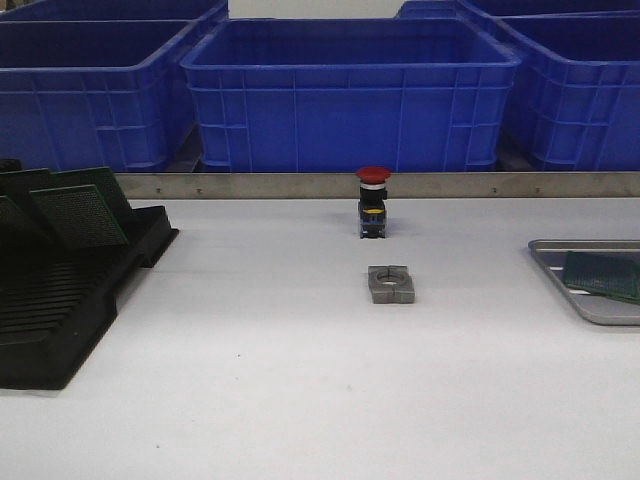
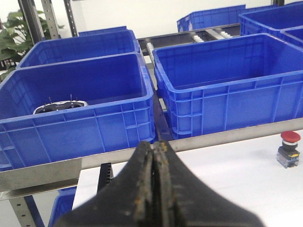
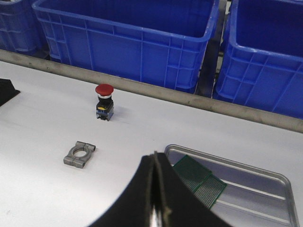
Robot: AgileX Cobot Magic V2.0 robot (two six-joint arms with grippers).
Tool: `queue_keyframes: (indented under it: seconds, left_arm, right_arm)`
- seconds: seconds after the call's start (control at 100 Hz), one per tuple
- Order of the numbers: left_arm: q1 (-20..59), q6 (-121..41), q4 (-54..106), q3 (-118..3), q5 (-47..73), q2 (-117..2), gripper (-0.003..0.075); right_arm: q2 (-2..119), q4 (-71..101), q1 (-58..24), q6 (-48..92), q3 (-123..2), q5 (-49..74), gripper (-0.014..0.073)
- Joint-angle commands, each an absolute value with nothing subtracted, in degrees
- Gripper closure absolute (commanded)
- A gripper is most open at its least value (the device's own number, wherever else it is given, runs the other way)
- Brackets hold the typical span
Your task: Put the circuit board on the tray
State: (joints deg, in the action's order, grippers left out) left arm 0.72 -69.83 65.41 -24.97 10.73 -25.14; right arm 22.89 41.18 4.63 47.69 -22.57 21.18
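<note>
A silver-grey ribbed tray (image 1: 560,262) lies at the table's right edge, with a green circuit board (image 1: 603,275) flat inside it. The tray (image 3: 265,171) and board (image 3: 200,178) also show in the right wrist view, just beyond my right gripper (image 3: 155,155), which is shut and empty above the table. More green circuit boards (image 1: 75,212) stand in a black slotted rack (image 1: 70,300) at the left. My left gripper (image 2: 155,145) is shut and empty, raised near the rack's end (image 2: 105,173). Neither gripper shows in the front view.
A red push button (image 1: 373,200) stands at mid table and a grey metal clamp block (image 1: 391,284) lies in front of it. Big blue bins (image 1: 350,95) line the back behind a metal rail (image 1: 250,185). One bin holds a white device (image 2: 60,107).
</note>
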Motion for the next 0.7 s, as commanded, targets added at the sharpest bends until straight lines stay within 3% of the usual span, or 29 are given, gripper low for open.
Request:
queue_keyframes:
  seconds: [0.0,0.29,0.69]
  left_arm:
    - [0.6,-69.2,66.9,-24.2,10.1,-21.8,0.0741]
    - [0.6,-69.2,66.8,-17.2,10.8,-8.0,0.0741]
    - [0.6,-69.2,66.9,-15.6,11.1,-5.3,0.0741]
  right_arm:
    - [17.1,42.8,4.6,48.3,-21.5,18.5,0.0655]
    - [1.1,42.9,4.6,48.3,-18.5,25.3,0.0655]
    - [-0.5,42.9,4.6,48.3,-18.5,26.5,0.0655]
